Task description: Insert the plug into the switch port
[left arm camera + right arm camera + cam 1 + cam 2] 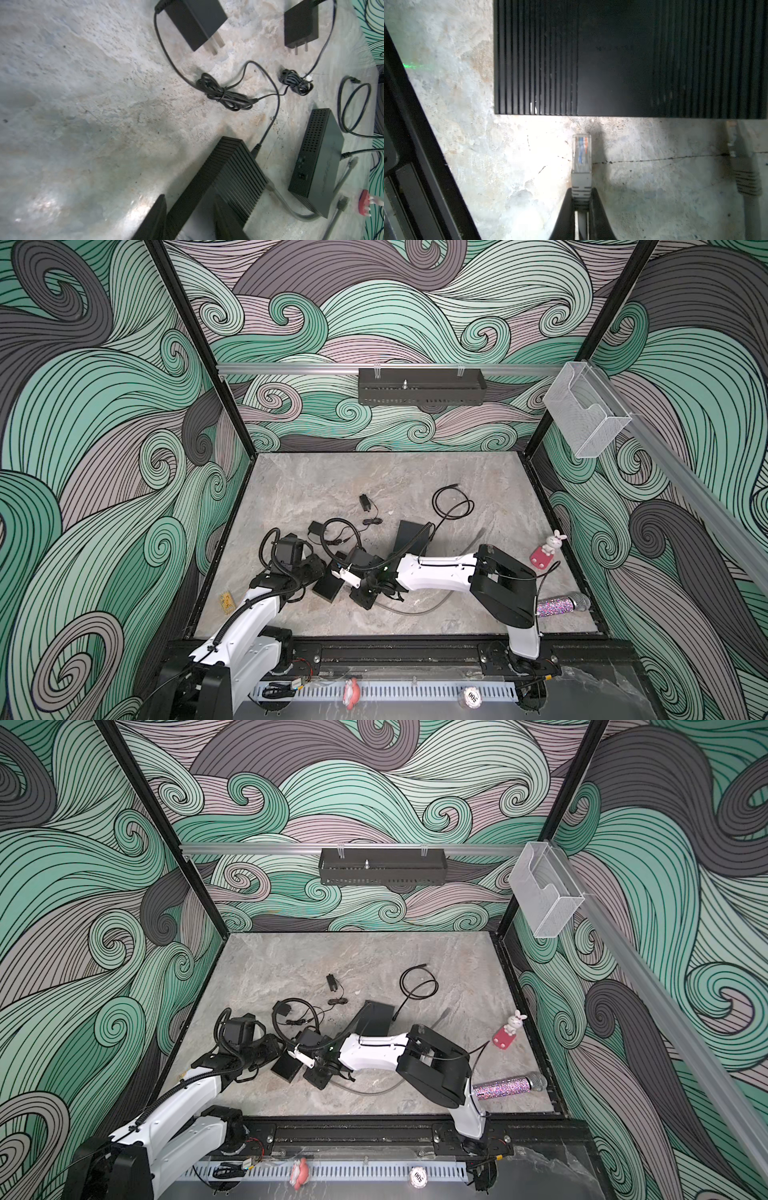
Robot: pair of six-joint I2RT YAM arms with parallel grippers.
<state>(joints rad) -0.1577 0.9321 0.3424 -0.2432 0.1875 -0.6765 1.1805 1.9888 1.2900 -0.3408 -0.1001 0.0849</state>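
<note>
With the fingers [565, 212] of the right gripper [581, 199] clamped on the grey boot of the Ethernet plug [581, 153], whose tip sits just short of the ribbed black switch [612, 62], square it to the hidden port, then advance straight and gently.

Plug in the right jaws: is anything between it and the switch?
Nothing visible: in the right wrist view only bare table separates the plug from the switch edge. A second grey cable meets that edge well aside.

Swirl-patterned walls [415, 302] enclose grey marbled tabletop [332, 481].
</note>
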